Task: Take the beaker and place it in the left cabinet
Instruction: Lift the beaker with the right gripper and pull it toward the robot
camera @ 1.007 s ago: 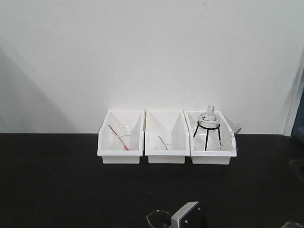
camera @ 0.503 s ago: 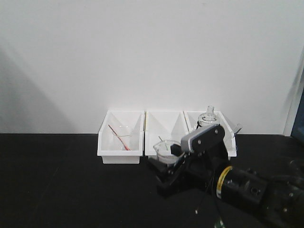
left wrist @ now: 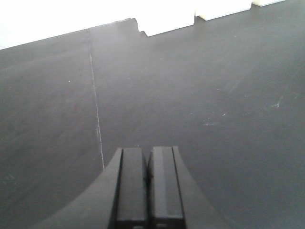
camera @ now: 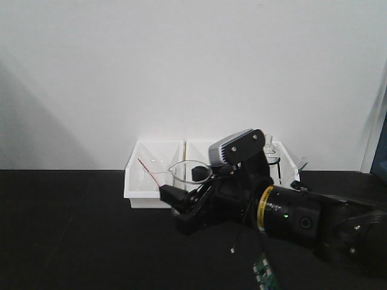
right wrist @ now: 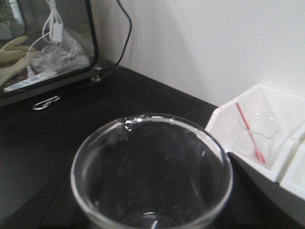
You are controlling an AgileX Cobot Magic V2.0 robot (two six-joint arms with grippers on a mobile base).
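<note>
The beaker (camera: pixel 190 171), a clear glass cylinder with a flared rim, is held up in the air in front of the white bins in the front view. My right gripper (camera: pixel 184 202) is shut on it from below the rim. In the right wrist view the beaker (right wrist: pixel 151 167) fills the lower frame, mouth toward the camera, with a dark finger (right wrist: pixel 250 183) showing at its right side. My left gripper (left wrist: pixel 147 151) is shut with nothing in it, low over the black tabletop (left wrist: pixel 200 86). The left cabinet is in view.
Three white bins stand against the white wall: the left bin (camera: pixel 138 184) holds a beaker with a red rod (right wrist: pixel 248 133), and the right one holds a flask on a black tripod (camera: pixel 270 148). A dark-framed glass case (right wrist: pixel 45 47) with gloves and a cable stands on the left.
The right arm has risen from the bottom edge of the front view and swung left, carrying the beaker up in front of the middle and left bins.
</note>
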